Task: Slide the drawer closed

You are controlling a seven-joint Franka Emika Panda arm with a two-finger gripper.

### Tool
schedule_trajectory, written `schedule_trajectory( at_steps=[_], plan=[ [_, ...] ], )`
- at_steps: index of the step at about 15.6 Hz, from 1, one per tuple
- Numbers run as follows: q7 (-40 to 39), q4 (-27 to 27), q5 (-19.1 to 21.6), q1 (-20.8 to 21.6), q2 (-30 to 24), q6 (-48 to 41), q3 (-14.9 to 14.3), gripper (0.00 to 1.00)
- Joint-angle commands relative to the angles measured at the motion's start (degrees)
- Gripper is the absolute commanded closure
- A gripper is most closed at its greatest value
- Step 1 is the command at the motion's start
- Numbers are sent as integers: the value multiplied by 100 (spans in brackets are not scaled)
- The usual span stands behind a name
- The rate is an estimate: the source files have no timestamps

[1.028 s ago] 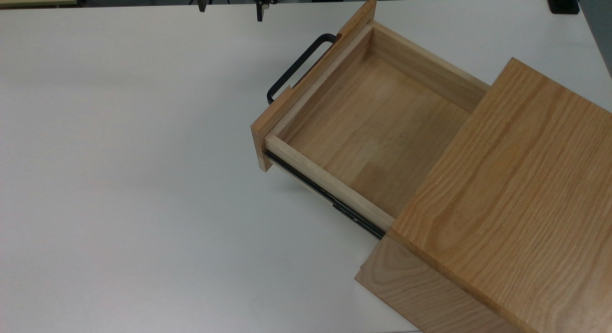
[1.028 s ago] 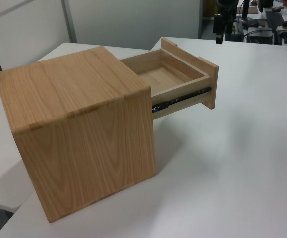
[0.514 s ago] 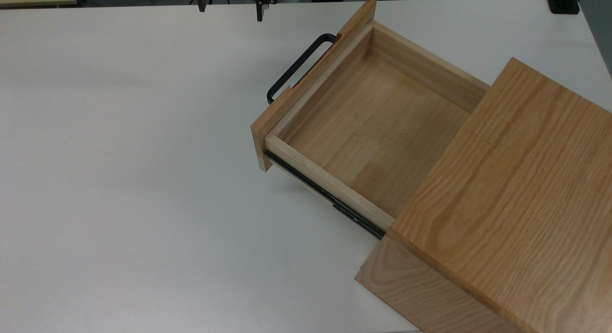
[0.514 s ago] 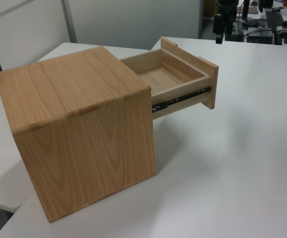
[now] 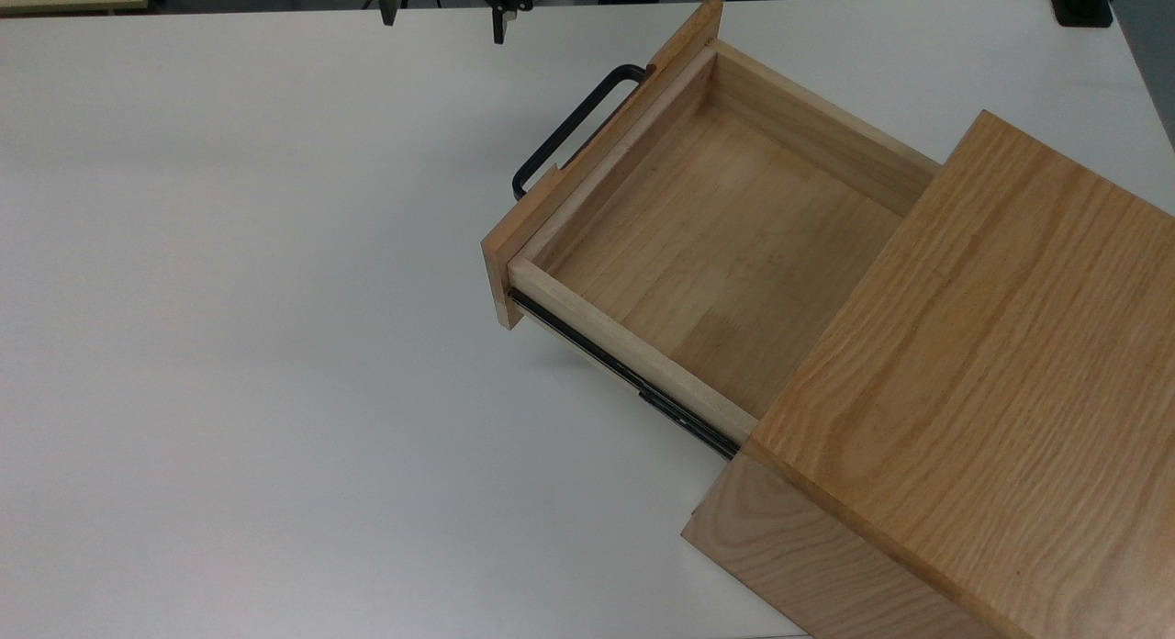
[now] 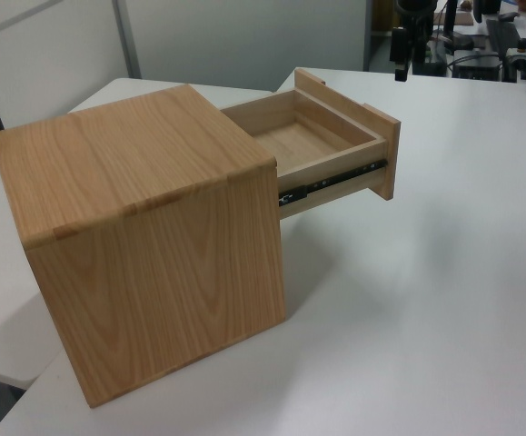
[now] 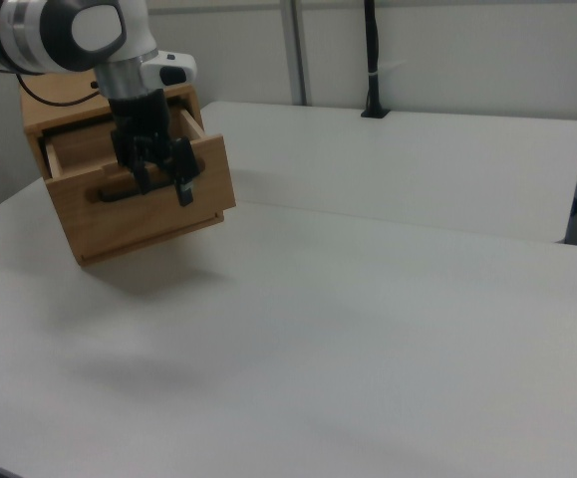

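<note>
Drawer (image 5: 725,244): stood open. Claw (image 5: 443,13): spread, empty, at its 10 o'clock. You should push front panel (image 5: 597,166) squarely.

this looks like a lab or office test room. a wide, plain white surface (image 5: 229,345) fills most of the space, backed by pale partition panels (image 7: 447,50) with metal posts. a black pole (image 7: 372,55) is clamped at the surface's far edge in the right view, and black stands and cables (image 6: 481,45) crowd the far end in the left view.
</note>
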Motion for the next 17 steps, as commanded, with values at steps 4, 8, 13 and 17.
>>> schedule_trajectory(
  at_steps=[4, 8, 13, 17],
  plan=[
    [57, 55, 114, -4, 49, 114, -36, 6],
    [-48, 46, 114, -4, 49, 220, -36, 65],
    [-776, 37, 140, 5, 92, 264, -36, 100],
    [-2162, 2, 140, 49, 145, 229, -18, 100]
  ],
)
